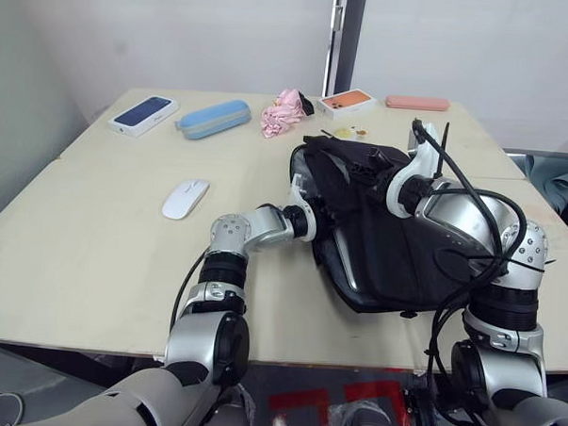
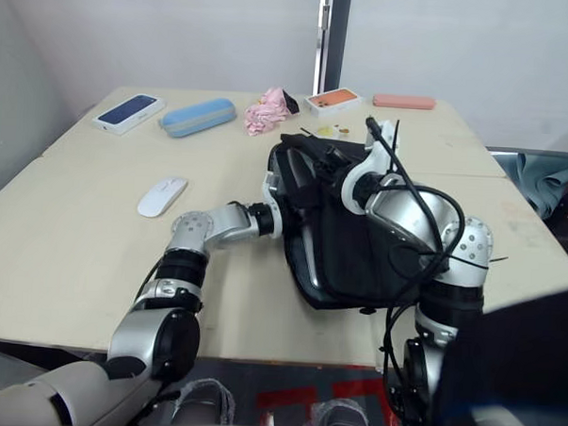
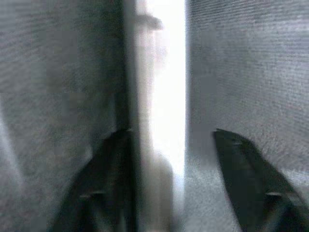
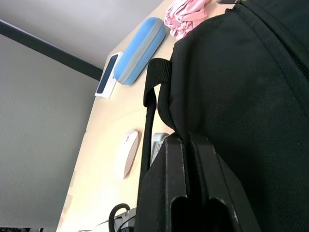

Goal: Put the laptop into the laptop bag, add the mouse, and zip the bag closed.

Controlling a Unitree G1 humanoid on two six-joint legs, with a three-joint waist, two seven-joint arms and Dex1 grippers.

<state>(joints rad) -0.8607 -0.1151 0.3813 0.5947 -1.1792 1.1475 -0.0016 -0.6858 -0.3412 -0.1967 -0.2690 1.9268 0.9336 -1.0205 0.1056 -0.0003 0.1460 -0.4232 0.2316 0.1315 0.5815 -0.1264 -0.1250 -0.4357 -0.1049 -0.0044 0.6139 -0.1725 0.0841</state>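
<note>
Here, left claw (image 3: 166, 145) inside laptop bag (image 1: 386, 246)

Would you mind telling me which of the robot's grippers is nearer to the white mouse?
Left. The left gripper is inside the laptop bag's open edge, on the mouse's side; the right gripper grips the bag's top, farther away.
</note>
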